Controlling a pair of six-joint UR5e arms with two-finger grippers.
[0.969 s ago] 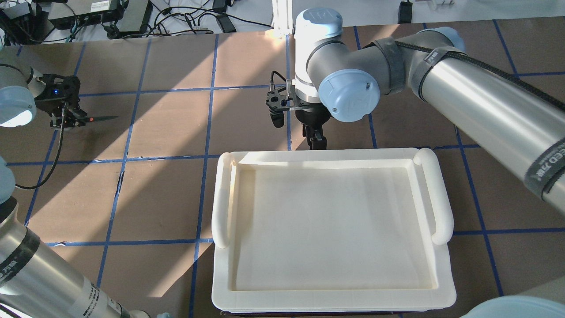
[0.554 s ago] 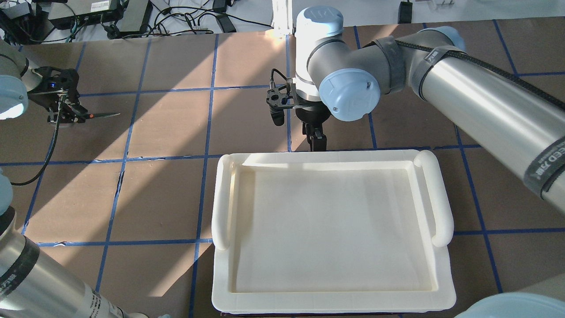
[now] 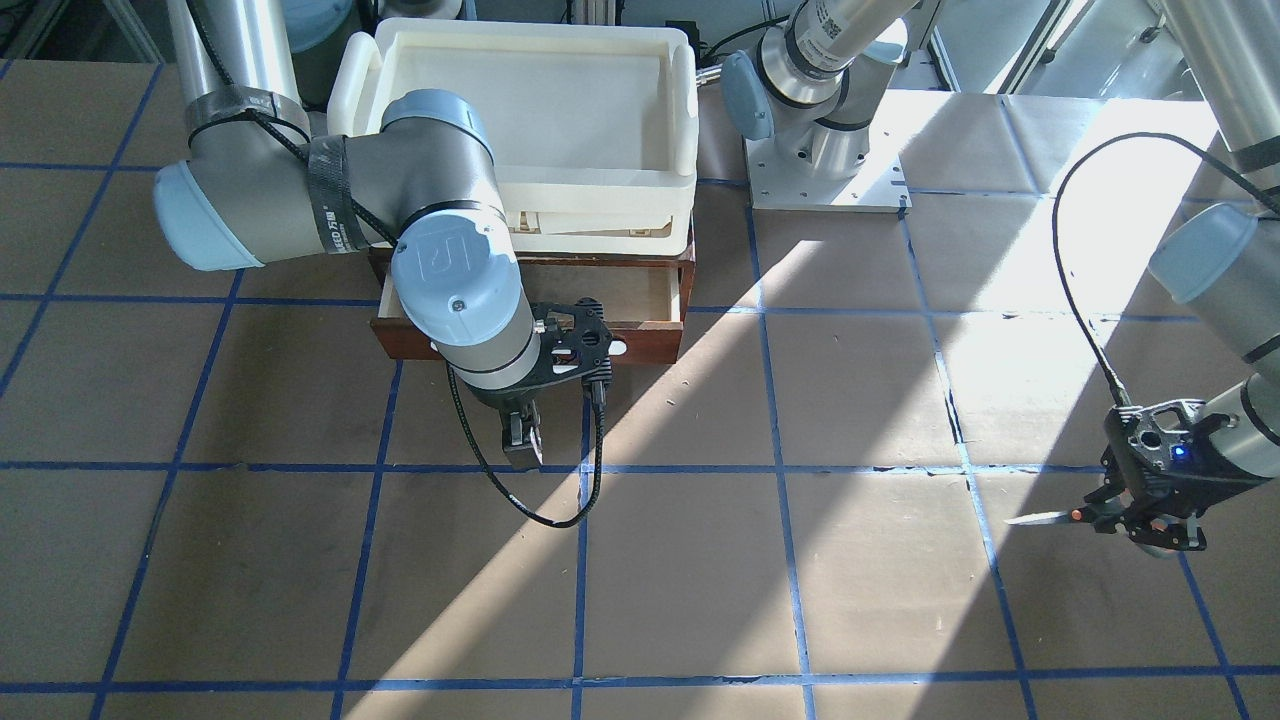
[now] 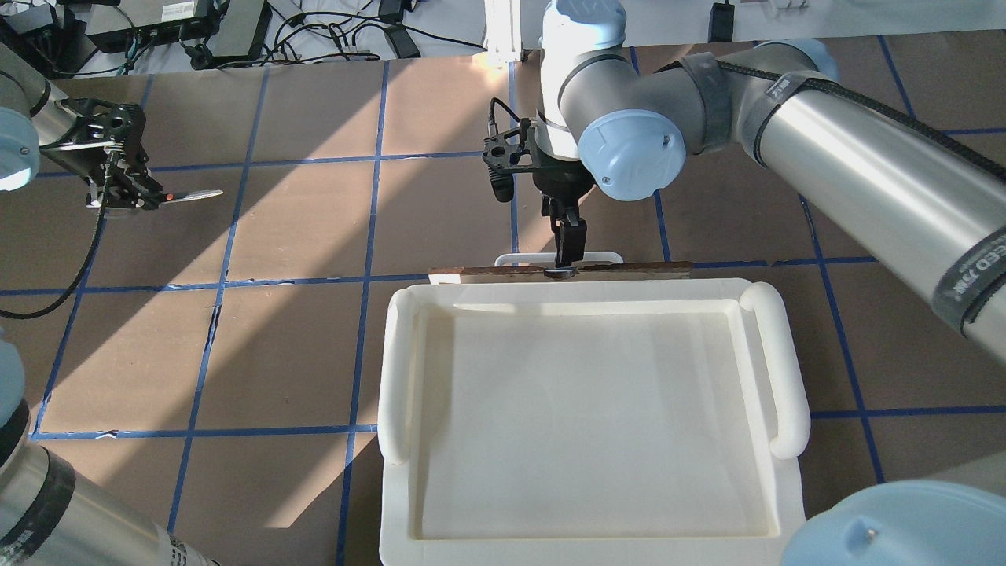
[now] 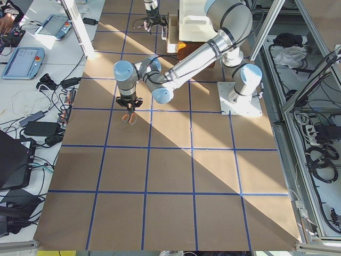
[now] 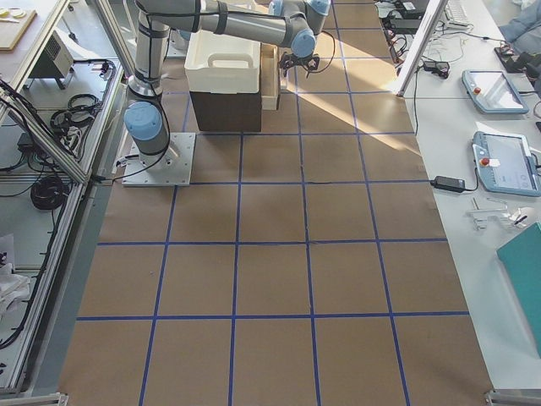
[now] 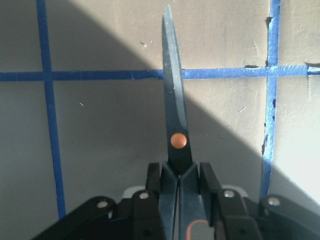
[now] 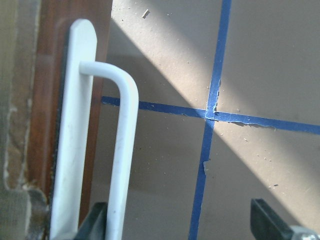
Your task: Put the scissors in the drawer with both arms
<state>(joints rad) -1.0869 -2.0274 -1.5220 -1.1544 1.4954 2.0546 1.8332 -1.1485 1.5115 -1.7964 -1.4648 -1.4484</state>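
My left gripper is shut on the handles of the scissors and holds them level above the table at the far left, blades pointing inward. In the left wrist view the closed dark blades with the orange pivot dot stick out past the fingers. The drawer is pulled part way out under the cream tray; its plywood interior shows. My right gripper is at the white bar handle. In the right wrist view its jaws stand wide apart, with the handle just inside one finger.
The cream plastic tray sits on top of the drawer cabinet and hides most of the drawer from above. The brown table has blue tape lines. Cables and power bricks lie beyond the far edge. My left arm's base plate is beside the cabinet.
The right gripper has shifted slightly and the drawer front with its white handle has come out from under the tray. The left gripper with the scissors has shifted slightly farther away.
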